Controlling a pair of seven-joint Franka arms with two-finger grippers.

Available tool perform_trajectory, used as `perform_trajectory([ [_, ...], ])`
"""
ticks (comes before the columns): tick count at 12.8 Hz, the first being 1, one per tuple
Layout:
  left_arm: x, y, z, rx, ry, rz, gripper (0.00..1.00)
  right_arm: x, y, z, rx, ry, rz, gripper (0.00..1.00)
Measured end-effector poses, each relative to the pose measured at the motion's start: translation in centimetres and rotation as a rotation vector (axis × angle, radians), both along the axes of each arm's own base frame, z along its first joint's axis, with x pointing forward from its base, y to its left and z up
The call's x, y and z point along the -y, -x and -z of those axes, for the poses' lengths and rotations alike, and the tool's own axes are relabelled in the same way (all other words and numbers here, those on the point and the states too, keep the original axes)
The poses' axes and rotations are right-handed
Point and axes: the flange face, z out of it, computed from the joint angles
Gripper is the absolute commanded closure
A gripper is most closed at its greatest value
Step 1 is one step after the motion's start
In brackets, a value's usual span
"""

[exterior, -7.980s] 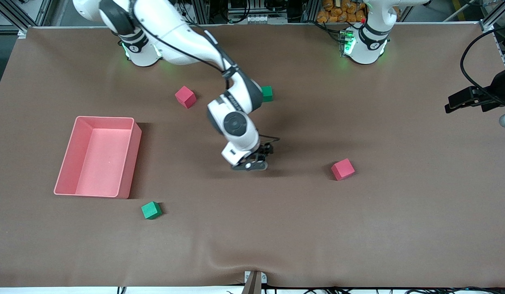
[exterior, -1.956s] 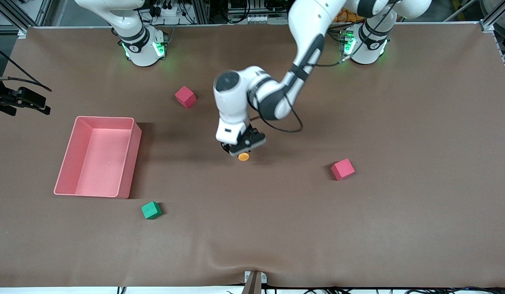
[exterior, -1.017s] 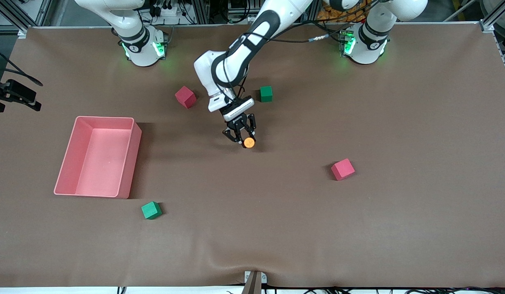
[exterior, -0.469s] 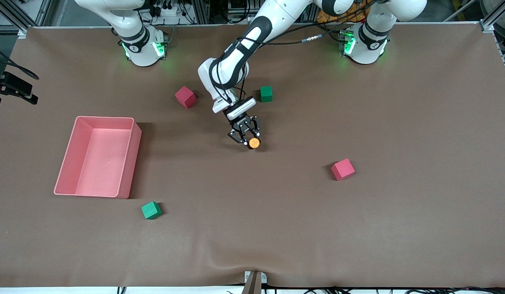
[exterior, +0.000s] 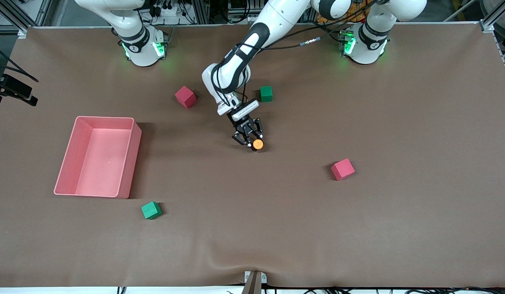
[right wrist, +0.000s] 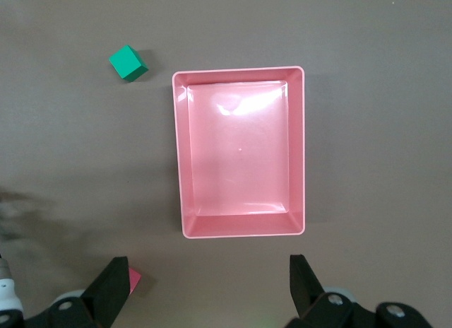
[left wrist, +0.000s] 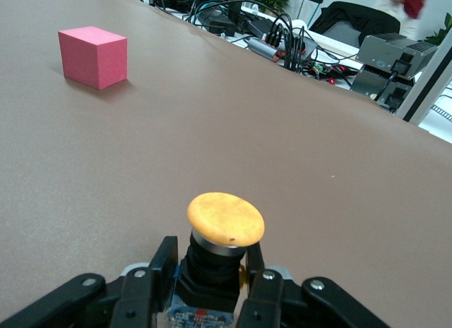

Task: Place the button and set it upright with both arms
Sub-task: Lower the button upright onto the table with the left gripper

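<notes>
The button (exterior: 258, 143) has a round orange cap on a black body. My left gripper (exterior: 252, 141) is shut on that body and holds it low over the middle of the table. In the left wrist view the orange cap of the button (left wrist: 226, 218) sticks out past the fingers (left wrist: 161, 268), which clamp the black body in my left gripper (left wrist: 212, 261). I cannot tell whether the button touches the cloth. My right gripper (exterior: 19, 93) waits high at the right arm's end of the table. In its own view the right gripper (right wrist: 208, 289) is open and holds nothing.
A pink bin (exterior: 98, 157) lies below the right gripper, seen as the bin (right wrist: 240, 225) in its wrist view. Pink cubes (exterior: 185, 96) (exterior: 342, 169) and green cubes (exterior: 266, 93) (exterior: 151, 210) are scattered on the brown cloth. One pink cube (left wrist: 93, 56) shows ahead of the left gripper.
My left gripper has come down from the left arm's end toward the middle and nearer the front camera, now shut on the button. The right gripper has risen and moved far toward the right arm's end.
</notes>
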Motion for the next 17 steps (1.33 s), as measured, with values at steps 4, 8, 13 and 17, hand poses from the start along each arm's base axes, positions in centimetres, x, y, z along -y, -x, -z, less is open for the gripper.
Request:
perform_trajectory([
  [4,0.2,0.0,-0.2,0.01,0.004,0.004,0.13,0.0,0.0,0.0,0.0,0.0,0.001,0.0],
  [8,0.3,-0.1,-0.3,0.012,0.003,0.006,0.0,-0.4,0.0,0.0,0.0,0.0,-0.008,0.0],
  [13,0.5,0.0,-0.7,-0.053,-0.087,0.068,0.0,-3.9,-0.7,0.8,-0.017,0.0,-0.071,0.0],
  [17,1.3,1.4,-2.1,-0.168,-0.229,0.136,0.0,-3.9,-0.8,0.9,-0.017,0.001,-0.069,0.0],
])
